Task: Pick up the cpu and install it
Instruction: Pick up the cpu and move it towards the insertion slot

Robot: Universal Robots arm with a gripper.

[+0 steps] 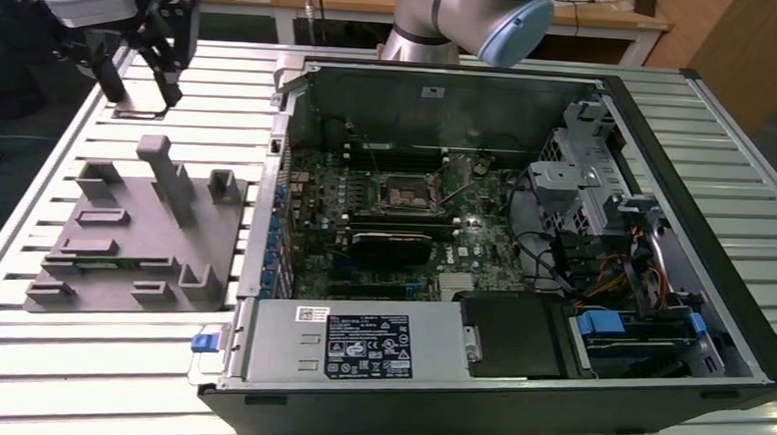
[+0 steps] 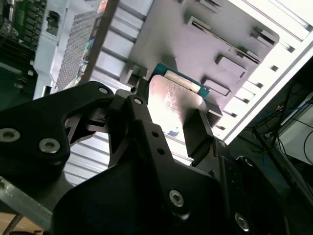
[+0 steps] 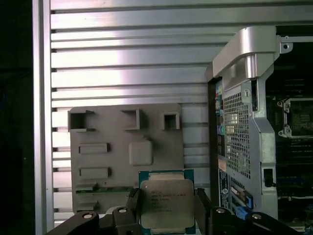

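Claw [image 1: 142, 91] hangs at the upper left of the exterior view, above the slatted metal worktop [image 1: 80, 361] and clear of it. It is clenched on the cpu [image 3: 166, 201]. In both wrist views the black fingers [image 3: 132, 208] press on two opposite edges of the chip, with claw [image 3: 167, 209] and cpu [image 2: 173, 98] close to the lens.

Cpu orientation: pale silver top faces the camera in the first wrist view, edges roughly square with the frame, green rim showing along the far edge. Chip is square, so there is no long axis to give. In the second wrist view the silver top catches glare and the green edge points away from the claw [image 2: 171, 117] body.

Below and just right of the claw in the exterior view, a grey fixture plate [image 1: 132, 236] with raised blocks and slots lies flat on the worktop. A thin green strip [image 3: 105, 188] sits in one of its slots, seen in the first wrist view.

From centre to the exterior view's right is an open computer case [image 1: 704, 192], lying on its side. The motherboard [image 1: 362, 207] is exposed inside, with the square socket [image 1: 403, 189] near its middle, well apart from the claw. The arm [image 1: 463, 19] stands at top centre, behind the case.
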